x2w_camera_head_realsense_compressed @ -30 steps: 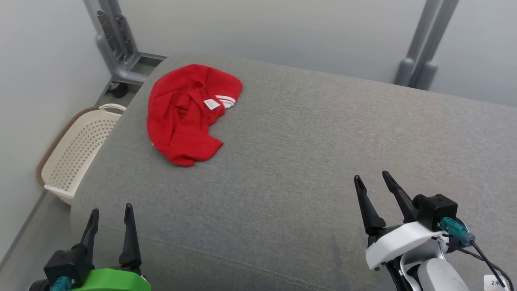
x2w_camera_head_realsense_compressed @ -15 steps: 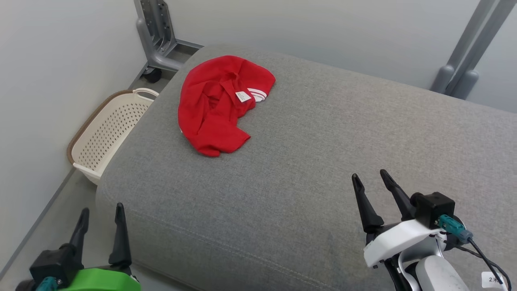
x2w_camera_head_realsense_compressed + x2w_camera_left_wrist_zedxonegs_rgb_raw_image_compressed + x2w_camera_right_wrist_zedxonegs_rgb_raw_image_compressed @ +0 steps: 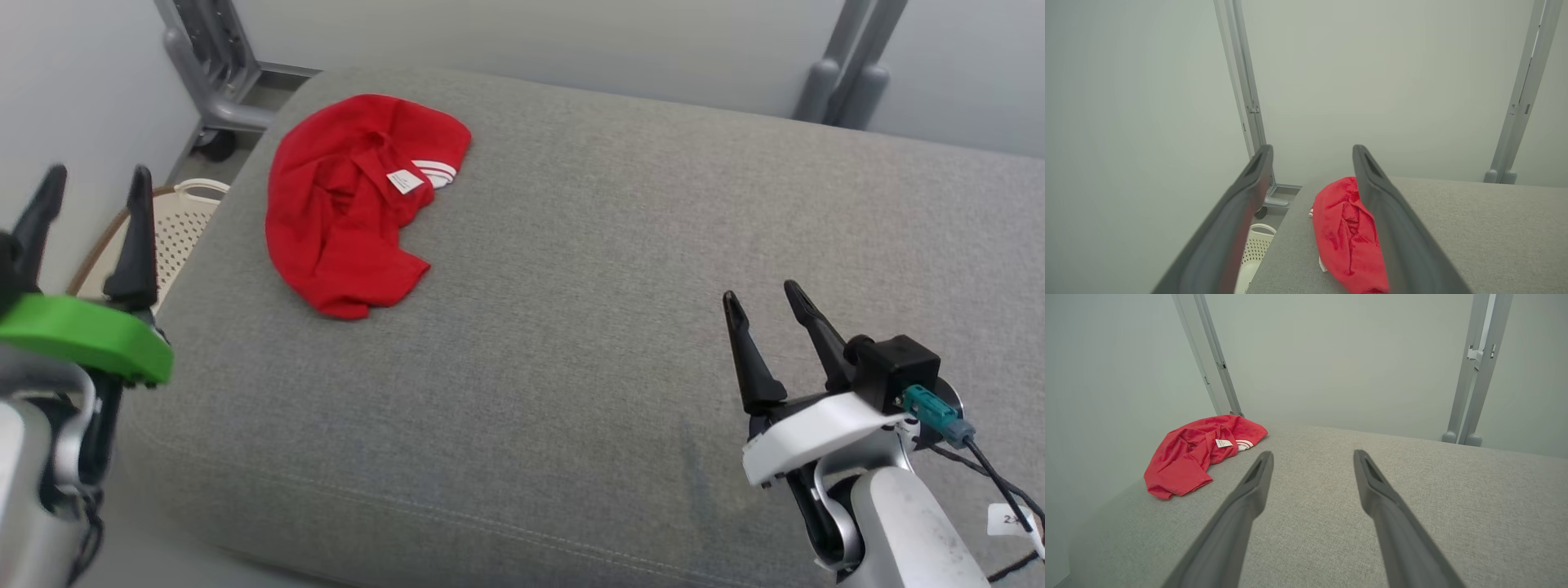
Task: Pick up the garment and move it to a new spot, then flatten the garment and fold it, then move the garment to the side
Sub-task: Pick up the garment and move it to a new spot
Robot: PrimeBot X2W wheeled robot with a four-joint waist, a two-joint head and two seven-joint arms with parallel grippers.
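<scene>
Two grippers stand empty, and the red garment (image 3: 351, 200) lies crumpled in the upper left of the head view, near the far left corner of the grey cushion (image 3: 588, 269). A white label (image 3: 399, 181) and a bit of striped trim (image 3: 434, 170) show on top of it. Judging by this, the step in hand is the first reach for the pick-up, and the left gripper (image 3: 99, 175), at the left edge of the frame and beyond the cushion's side, looks the better placed for it. It should swing in over the cloth before it descends, since a sideways approach could nudge the heap toward the cushion's edge, where a pale perforated basket (image 3: 186, 229) sits below. A raised fold near the middle of the bundle would suit the pinch, taken deep enough to catch more than one layer so the whole piece lifts together. In the left wrist view the garment shows between and behind the two dark fingers, well apart from them. Both sets of jaws are spread wide, touching nothing. The right gripper (image 3: 760, 291) hovers over bare cushion at the lower right, far from the cloth.
</scene>
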